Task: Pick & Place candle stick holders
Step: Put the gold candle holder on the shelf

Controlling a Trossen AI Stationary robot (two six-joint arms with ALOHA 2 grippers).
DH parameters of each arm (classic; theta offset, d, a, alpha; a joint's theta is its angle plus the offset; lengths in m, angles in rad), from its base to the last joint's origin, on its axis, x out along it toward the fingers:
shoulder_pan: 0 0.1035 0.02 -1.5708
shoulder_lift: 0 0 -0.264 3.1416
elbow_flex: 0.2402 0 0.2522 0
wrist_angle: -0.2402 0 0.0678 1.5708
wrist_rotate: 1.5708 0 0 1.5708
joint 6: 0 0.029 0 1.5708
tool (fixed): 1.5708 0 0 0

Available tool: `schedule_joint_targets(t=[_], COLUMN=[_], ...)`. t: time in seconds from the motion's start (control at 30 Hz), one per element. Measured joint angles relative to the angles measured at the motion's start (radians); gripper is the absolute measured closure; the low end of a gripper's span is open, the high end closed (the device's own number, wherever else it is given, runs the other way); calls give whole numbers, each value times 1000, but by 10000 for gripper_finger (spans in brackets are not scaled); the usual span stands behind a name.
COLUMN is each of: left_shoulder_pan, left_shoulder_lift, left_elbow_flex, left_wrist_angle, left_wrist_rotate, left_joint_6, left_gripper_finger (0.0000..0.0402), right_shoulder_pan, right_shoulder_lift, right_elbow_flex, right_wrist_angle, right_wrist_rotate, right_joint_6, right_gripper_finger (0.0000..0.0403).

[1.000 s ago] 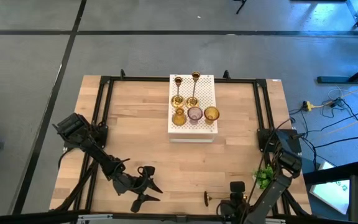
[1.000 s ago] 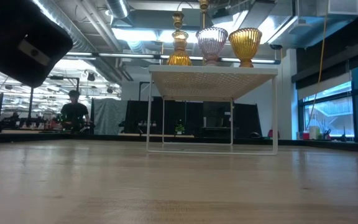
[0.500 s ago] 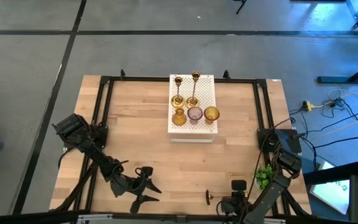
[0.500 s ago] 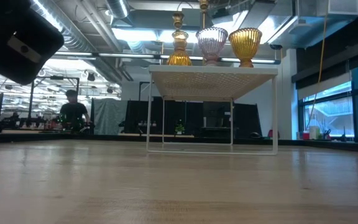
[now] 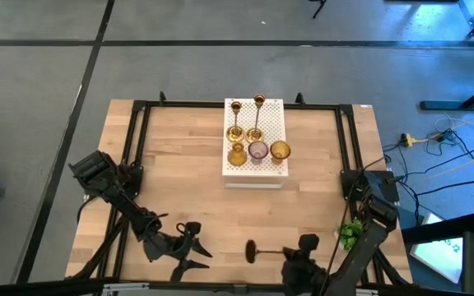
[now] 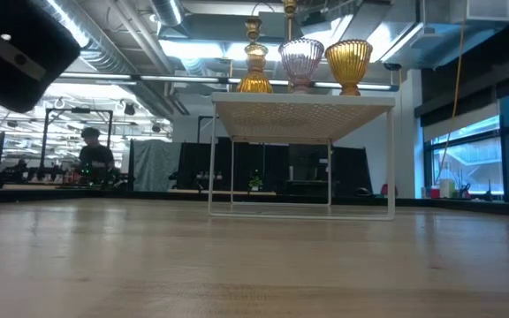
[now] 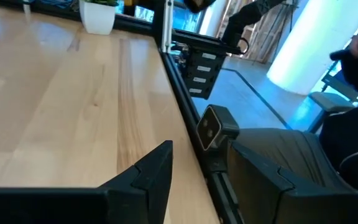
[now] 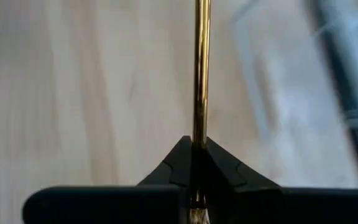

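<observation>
One slim brass candlestick [image 5: 268,251] is off the table near the front edge, with my right gripper [image 5: 296,252] shut on it. Its round base [image 5: 251,251] points toward the table's left. Two more brass candlesticks [image 5: 245,122] and three goblet-shaped glass holders [image 5: 257,151], two amber and one pinkish-purple, stand upright on the white perforated box [image 5: 270,123] at the far middle. The low view shows the glass holders [image 6: 300,64] on top of it. My left gripper [image 5: 194,248] hovers open at the front left, holding nothing. My right gripper pinches the candlestick's thin brass stem [image 8: 199,127] between its two fingertips [image 8: 180,155]. The stem runs straight out ahead of the fingers, in line with them, not across. The fingers come from the table's right, slanting down. The candlestick is lifted clear, its base end leading.
A small green plant [image 5: 350,233] in a white pot [image 7: 98,15] stands at the right edge beside my right arm. A black frame rail [image 5: 134,140] runs round the tabletop. Bare wood lies between the box and the grippers.
My right gripper has risen from the table, tipped and rolled, and moved toward the table's left. The brass candlestick, which lay on the wood near the front edge, has come up with it and now hangs clear.
</observation>
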Motion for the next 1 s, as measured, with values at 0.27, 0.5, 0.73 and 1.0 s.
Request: schedule_joint_targets(t=[0.27,0.5,0.73,1.0], left_shoulder_pan=[-25,-54,-78,-76], left_shoulder_lift=[0,0,0,0], left_elbow_flex=[1,1,1,55], left_wrist_angle=[114,156,158,96], left_wrist_rotate=[-35,-85,-147,-165], left_joint_6=[122,199,228,245], left_gripper_finger=[254,254,254,254], right_shoulder_pan=[0,-3,-19,-72], right_shoulder_lift=[-6,-6,-27,-90], right_elbow_flex=[146,199,272,312], right_wrist_angle=[67,96,93,176], right_wrist_rotate=[520,613,417,122], right_joint_6=[15,171,250,147], right_gripper_finger=[382,383,383,383])
